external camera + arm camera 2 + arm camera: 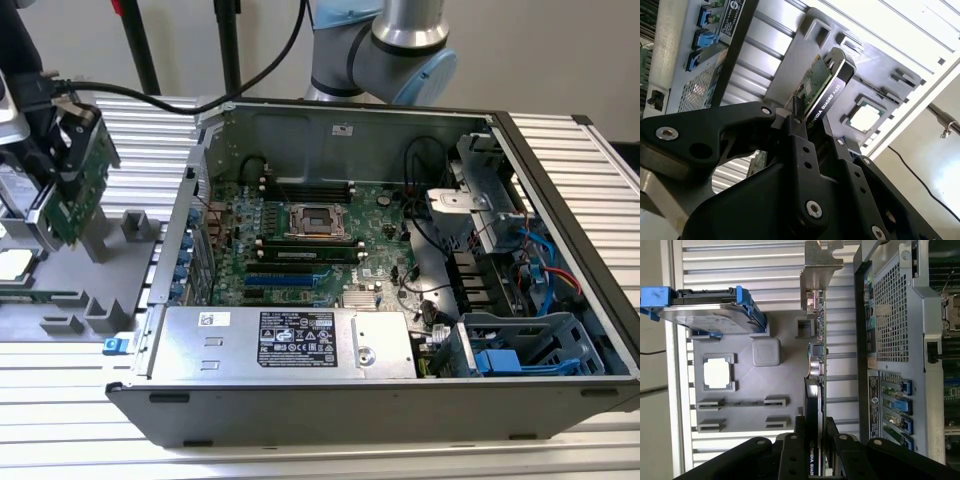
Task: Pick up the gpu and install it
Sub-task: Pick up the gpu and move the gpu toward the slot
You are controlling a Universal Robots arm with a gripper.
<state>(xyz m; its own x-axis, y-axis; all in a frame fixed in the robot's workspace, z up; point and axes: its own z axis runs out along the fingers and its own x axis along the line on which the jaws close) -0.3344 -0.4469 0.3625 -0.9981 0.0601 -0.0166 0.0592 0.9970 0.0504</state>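
The gpu [78,195] is a small card with its green circuit face showing, and it hangs tilted over the grey parts tray [120,262] at the exterior view's left. My gripper [62,158] is shut on its upper end. In the second wrist view the black fingers [799,145] clamp the gpu [822,87] between board and black shroud. In the first wrist view the gpu [816,352] appears edge-on with its silver bracket [818,262] at the far end, held in my gripper [815,442]. The open computer case [400,130] with the green motherboard [300,245] lies to the exterior view's right.
A hard drive in a blue frame [705,310] stands on the tray [775,385], with a processor chip [717,372] in a recess beside it. Inside the case are a silver power supply [290,340], expansion slots [285,283], a drive cage [490,185] and cables. The case's rear wall [890,315] is close beside the card.
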